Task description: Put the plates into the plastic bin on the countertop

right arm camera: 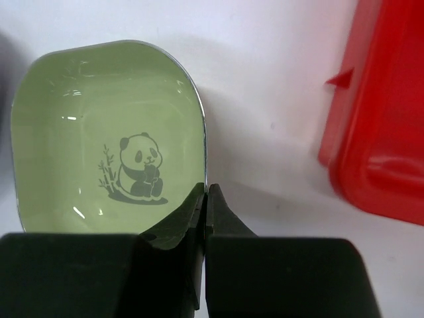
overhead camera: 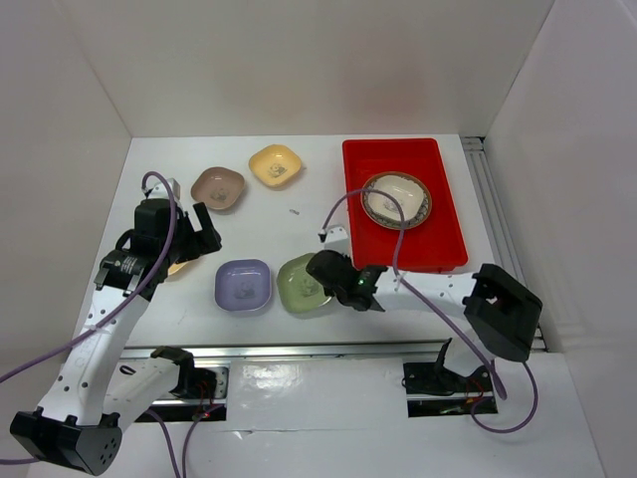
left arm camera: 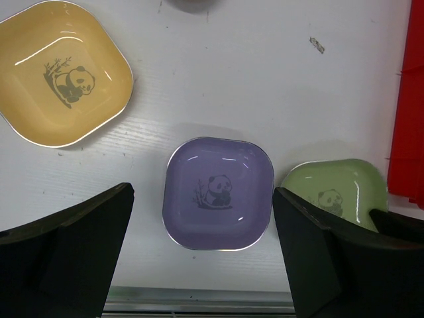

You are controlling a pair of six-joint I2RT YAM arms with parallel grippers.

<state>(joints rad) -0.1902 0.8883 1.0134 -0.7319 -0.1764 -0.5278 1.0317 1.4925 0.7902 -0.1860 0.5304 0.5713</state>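
- The right gripper (right arm camera: pixel 206 192) has its two fingers pressed together on the right rim of the green dish (right arm camera: pixel 106 139); one finger lies inside the dish, the other outside, and the thin rim runs between them
- This green dish is being lifted off the countertop (overhead camera: pixel 289 239) near the front edge, not in the plastic bin (overhead camera: pixel 438 159); it is near the bin's front left corner, with a strip of white table between them
- In the centre of the green dish a dark panda with bamboo is drawn
- The lavender dish (left arm camera: pixel 218 193) lies flat just to the left of the green one; whether their rims touch, I cannot tell
- The left gripper (left arm camera: pixel 202 195) has its fingers spread wide and holds nothing; in its wrist view the lavender dish shows between the two fingers, below them
- A yellow dish (left arm camera: pixel 59 73) lies to the left of the lavender one, apart from it, and in the top view the left arm covers most of it
- Farther back on the countertop stand a brown-pink dish (overhead camera: pixel 218 188) and a second yellow dish (overhead camera: pixel 275 165), side by side and not touching
- Inside the red bin lies one round plate (overhead camera: pixel 408 189) with a brown patterned rim, flat on the floor of the bin, with a cream squarish dish on top of it
- The purple cable (overhead camera: pixel 343 204) of the right arm passes over this plate in the top view
- A small dark speck (overhead camera: pixel 296 211) lies on the white surface between the dishes and the bin
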